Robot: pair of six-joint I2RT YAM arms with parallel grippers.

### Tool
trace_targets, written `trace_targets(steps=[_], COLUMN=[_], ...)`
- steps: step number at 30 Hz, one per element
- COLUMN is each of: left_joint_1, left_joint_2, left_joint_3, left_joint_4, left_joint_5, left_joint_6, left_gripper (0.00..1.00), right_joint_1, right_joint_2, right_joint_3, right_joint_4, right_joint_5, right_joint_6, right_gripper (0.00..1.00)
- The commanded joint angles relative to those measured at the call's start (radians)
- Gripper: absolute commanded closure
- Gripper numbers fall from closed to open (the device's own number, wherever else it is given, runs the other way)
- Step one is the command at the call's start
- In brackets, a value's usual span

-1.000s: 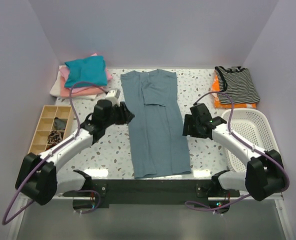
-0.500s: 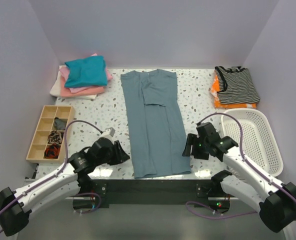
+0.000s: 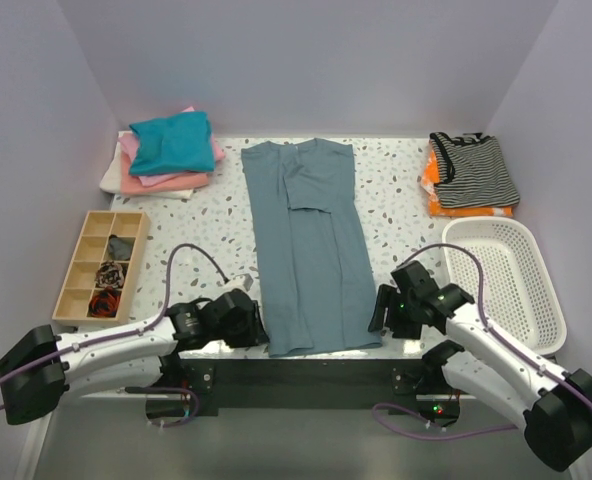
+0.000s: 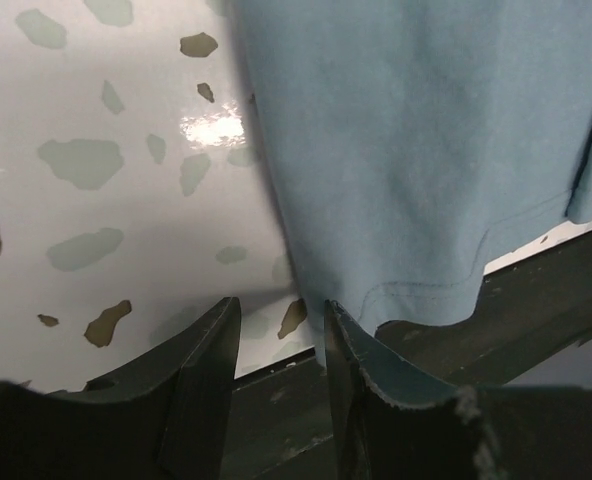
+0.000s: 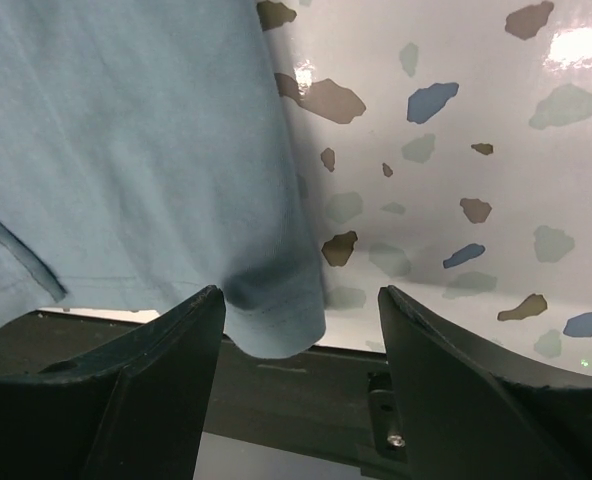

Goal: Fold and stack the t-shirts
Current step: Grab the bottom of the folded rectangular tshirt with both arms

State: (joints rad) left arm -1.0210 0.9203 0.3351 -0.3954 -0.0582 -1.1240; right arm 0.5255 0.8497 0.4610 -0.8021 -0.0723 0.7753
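Since half a second earlier, both arms had come down toward the table's near edge. The left gripper (image 3: 248,322) had swung in to the slate-blue t-shirt (image 3: 309,250); the right gripper (image 3: 383,310) had shifted only slightly.

Speckled table (image 3: 216,225) lay under both grippers.

The slate-blue t-shirt lay flat as a long strip between the two grippers and ran away ahead of them. Its hem hung just over the near edge.

White basket (image 3: 506,285): just right of the right gripper.

Striped garment (image 3: 476,168) on an orange one (image 3: 434,205): well ahead of the right gripper, off to its right.

Folded stack well ahead of the left gripper, to its left: teal t-shirt (image 3: 171,140) on top, pink t-shirt (image 3: 161,182) below, white t-shirt (image 3: 111,178) at the bottom.

Wooden tray (image 3: 86,262): left of the left gripper, somewhat ahead.

Left gripper (image 4: 281,325): fingers a narrow gap apart. We saw the shirt's near-left corner reaching into that gap, not pinched.

Right gripper (image 5: 301,305): fingers wide apart. The near-right corner drooped between them, ungripped.
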Motion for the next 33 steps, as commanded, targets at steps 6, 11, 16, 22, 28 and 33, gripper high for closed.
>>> trace_targets(steps=[6, 11, 16, 22, 28, 33], left_joint_1=[-0.044, -0.079, -0.122, -0.125, -0.126, -0.126], left_joint_2=[0.026, 0.052, 0.106, 0.065, -0.021, -0.041], left_joint_3=[-0.016, -0.041, -0.042, -0.08, -0.084, -0.012], left_joint_4=[0.147, 0.219, 0.267, 0.276, 0.167, 0.08], left_joint_5=[0.0, 0.012, 0.015, -0.002, -0.045, -0.08], left_joint_6=[-0.077, -0.109, -0.131, -0.163, -0.178, -0.142], left_gripper=[0.55, 0.54, 0.59, 0.98, 1.0, 1.0], right_joint_1=[0.008, 0.007, 0.008, 0.008, 0.007, 0.008], right_joint_2=[0.017, 0.041, 0.087, 0.072, 0.023, -0.023], right_joint_3=[-0.059, -0.091, -0.099, -0.101, -0.093, -0.052], right_joint_4=[0.086, 0.161, 0.213, 0.201, 0.159, 0.202], right_joint_5=[-0.113, -0.188, -0.185, -0.152, -0.122, -0.175], right_joint_6=[0.024, 0.027, 0.021, 0.018, 0.012, -0.022], right_gripper=[0.37, 0.43, 0.52, 0.76, 1.0, 1.0])
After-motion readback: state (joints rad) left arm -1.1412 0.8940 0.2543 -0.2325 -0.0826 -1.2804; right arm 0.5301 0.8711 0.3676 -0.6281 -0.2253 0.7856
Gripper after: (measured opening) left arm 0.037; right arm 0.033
